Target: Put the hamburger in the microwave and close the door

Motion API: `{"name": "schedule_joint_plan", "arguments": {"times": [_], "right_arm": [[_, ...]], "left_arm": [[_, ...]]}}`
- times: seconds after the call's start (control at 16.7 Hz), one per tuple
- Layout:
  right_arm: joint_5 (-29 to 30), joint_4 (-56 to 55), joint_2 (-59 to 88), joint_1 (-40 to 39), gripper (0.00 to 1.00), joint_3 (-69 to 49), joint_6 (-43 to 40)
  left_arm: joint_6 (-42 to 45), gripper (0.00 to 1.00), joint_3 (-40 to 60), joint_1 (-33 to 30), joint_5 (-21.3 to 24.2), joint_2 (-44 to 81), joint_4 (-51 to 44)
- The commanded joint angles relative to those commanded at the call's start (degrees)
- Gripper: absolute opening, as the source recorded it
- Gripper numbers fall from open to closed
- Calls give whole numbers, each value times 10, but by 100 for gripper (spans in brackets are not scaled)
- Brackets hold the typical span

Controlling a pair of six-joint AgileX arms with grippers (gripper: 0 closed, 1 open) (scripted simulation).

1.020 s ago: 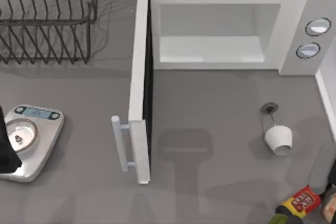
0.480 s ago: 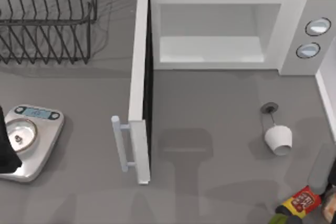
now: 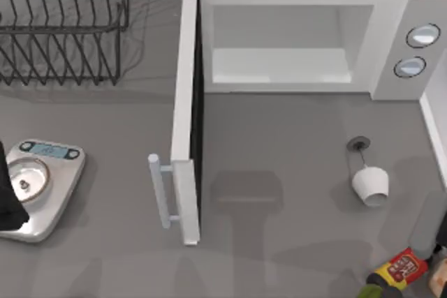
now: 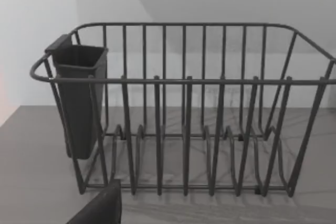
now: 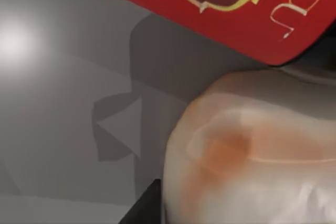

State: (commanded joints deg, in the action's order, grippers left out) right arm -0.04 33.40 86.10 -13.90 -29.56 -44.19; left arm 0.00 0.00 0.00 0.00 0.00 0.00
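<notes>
I find the large white box microwave at the table's twelve o'clock, its tall white door swung fully open and its pale grey cavity holding nothing. The small cream hamburger with an orange spot lies at the five o'clock corner, just beside a red-labelled bottle, right under my right arm's wrist camera. I cannot tell the state of either tool. The dark wire dish rack at eleven o'clock carries a grey cutlery cup. A white cup lies tipped at four o'clock; a steel scale sits at eight o'clock.
</notes>
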Motion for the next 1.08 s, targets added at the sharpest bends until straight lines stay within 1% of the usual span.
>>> {"name": "schedule_joint_plan", "arguments": {"times": [0.42, 0.48, 0.66, 0.78, 0.9, 1.08], "right_arm": [[0, 0, 0, 0, 0, 0, 0], [1, 72, -45, 7, 0, -26, -3], [22, 91, -41, 19, 0, -30, -10], [53, 128, -46, 32, 0, -52, -19], [73, 178, -67, 40, 0, -91, -21], [60, 261, -111, 43, 0, -157, -11]], "left_arm": [[0, 100, 0, 0, 0, 0, 0], [0, 100, 0, 0, 0, 0, 0], [0, 100, 0, 0, 0, 0, 0], [0, 100, 0, 0, 0, 0, 0], [0, 100, 0, 0, 0, 0, 0], [0, 100, 0, 0, 0, 0, 0]]}}
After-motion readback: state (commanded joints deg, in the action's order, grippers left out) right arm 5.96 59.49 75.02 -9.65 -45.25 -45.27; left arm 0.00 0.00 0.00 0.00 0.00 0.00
